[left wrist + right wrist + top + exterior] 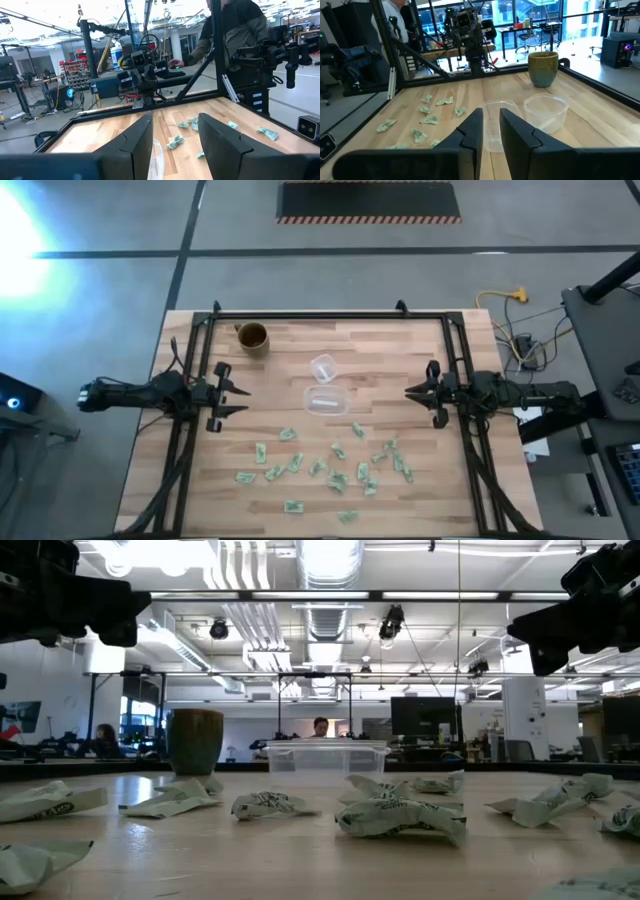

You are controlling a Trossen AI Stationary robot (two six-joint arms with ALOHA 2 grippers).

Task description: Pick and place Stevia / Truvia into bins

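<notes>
Many pale green and white Stevia / Truvia packets (330, 470) lie scattered flat on the near half of the wooden table (400, 350); they show crumpled up close in the low view (400, 815). The bin, a clear shallow rounded-rectangular container (326, 399), stands at the table's middle, just beyond them. My left gripper (244, 400) hovers open over the left side, pointing level at the bin (157, 160). My right gripper (410, 393) hovers over the right side, facing the bin (492, 130). A narrow empty gap separates its fingers (472, 132).
A smaller clear round cup (323, 366) stands just beyond the bin, and a brown mug (252, 337) sits at the far left. A black frame (330, 315) runs along the table's far and side edges. A person stands beyond the table (235, 30).
</notes>
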